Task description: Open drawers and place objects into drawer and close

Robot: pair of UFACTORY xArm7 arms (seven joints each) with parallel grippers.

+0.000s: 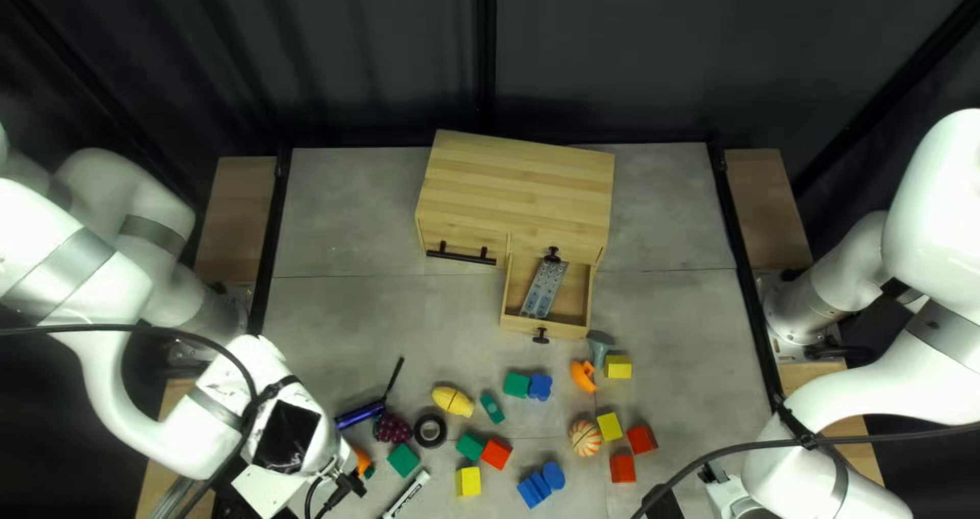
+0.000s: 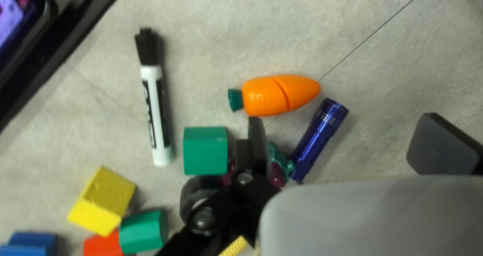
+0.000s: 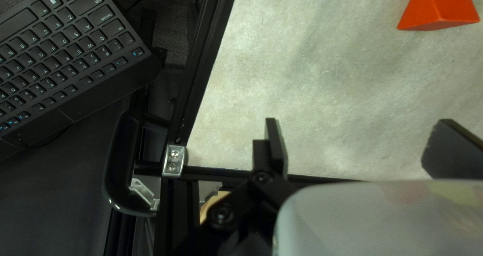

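Top left view shows the cabinet's (image 1: 516, 182) drawer (image 1: 567, 331) pulled out, a grey remote (image 1: 544, 287) lying inside. The left pincer (image 1: 345, 481) is spread wide, an orange toy carrot (image 2: 276, 95) ahead of it, near a blue flashlight (image 2: 319, 135). The right pincer (image 1: 666, 504) is wide too, over the counter's (image 3: 322, 85) edge.
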